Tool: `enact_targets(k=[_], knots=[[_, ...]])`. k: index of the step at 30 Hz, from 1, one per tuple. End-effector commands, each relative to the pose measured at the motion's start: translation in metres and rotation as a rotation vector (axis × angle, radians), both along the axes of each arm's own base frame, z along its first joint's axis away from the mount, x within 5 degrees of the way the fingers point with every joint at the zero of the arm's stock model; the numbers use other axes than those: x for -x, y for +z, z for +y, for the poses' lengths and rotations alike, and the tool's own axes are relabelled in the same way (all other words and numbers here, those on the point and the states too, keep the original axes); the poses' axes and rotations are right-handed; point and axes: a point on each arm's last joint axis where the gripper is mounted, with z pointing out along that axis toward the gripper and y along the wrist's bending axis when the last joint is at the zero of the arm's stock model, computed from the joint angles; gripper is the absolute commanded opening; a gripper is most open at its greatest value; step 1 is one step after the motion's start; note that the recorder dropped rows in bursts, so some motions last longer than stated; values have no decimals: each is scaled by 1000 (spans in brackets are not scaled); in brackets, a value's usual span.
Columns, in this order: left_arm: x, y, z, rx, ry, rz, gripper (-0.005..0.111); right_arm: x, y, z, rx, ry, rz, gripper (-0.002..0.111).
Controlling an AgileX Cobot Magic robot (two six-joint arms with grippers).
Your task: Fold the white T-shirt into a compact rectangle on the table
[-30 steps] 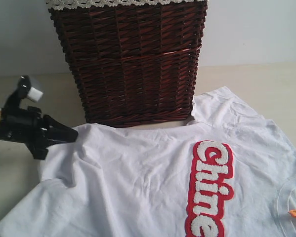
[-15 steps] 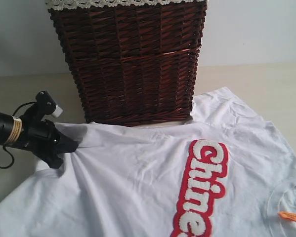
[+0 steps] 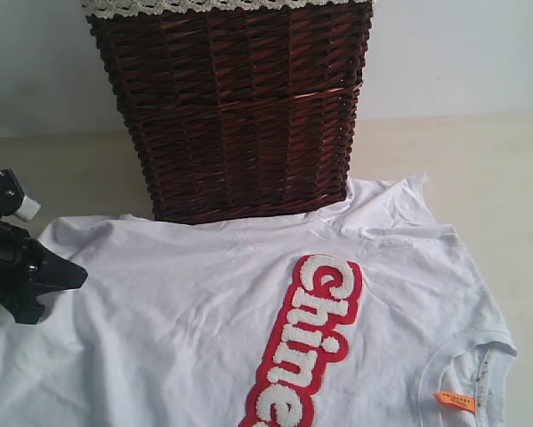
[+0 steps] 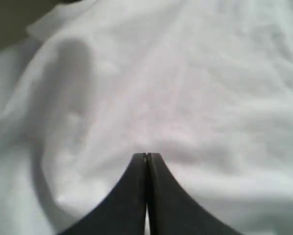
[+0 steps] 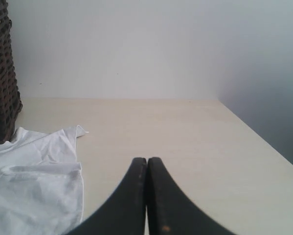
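Your L hand (image 4: 146,156) sits low over shirt (image 3: 204,294) edge, fingers together; R hand (image 5: 147,159) together, empty, over bench (image 5: 185,137).

Front side up, a white short-sleeved T-shirt (image 3: 204,302) lies spread open and lightly wrinkled on a smooth, pale cream surface (image 3: 480,169), its lower and left parts running out of the exterior view. Fuzzy white lettering (image 3: 306,342) outlined in thick red runs diagonally across the chest, showing "Chine" before the frame edge cuts it off. The neck opening (image 3: 466,356) lies at the lower right with a small orange tag (image 3: 454,400) inside, and one sleeve (image 3: 395,200) rests flat toward the back of the surface.
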Motion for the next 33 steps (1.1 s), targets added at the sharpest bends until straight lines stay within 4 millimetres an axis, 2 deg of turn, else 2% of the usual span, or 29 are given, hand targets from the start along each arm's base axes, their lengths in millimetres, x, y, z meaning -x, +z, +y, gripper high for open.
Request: enact_targets(k=[1, 3, 6, 11, 13, 20, 25, 29, 33], knots=[[32, 14, -9, 16, -142, -77, 0, 0, 0, 0, 10, 6, -10, 0], [45, 12, -19, 14, -266, -128, 0, 0, 0, 0, 10, 6, -10, 0], [53, -9, -49, -85, -399, -96, 0, 0, 0, 0, 10, 6, -10, 0], [70, -36, -95, -116, -614, -37, 0, 0, 0, 0, 10, 6, -10, 0], [70, -32, -101, -175, -659, -96, 0, 0, 0, 0, 10, 6, -10, 0], [75, -24, -126, -151, -728, -124, 0, 0, 0, 0, 10, 6, -10, 0], [68, -15, -132, -127, -657, -99, 0, 0, 0, 0, 10, 6, -10, 0], [50, 16, -123, -29, -496, -89, 0, 0, 0, 0, 10, 6, -10, 0], [34, 46, -99, 58, -339, -99, 0, 0, 0, 0, 10, 6, -10, 0]])
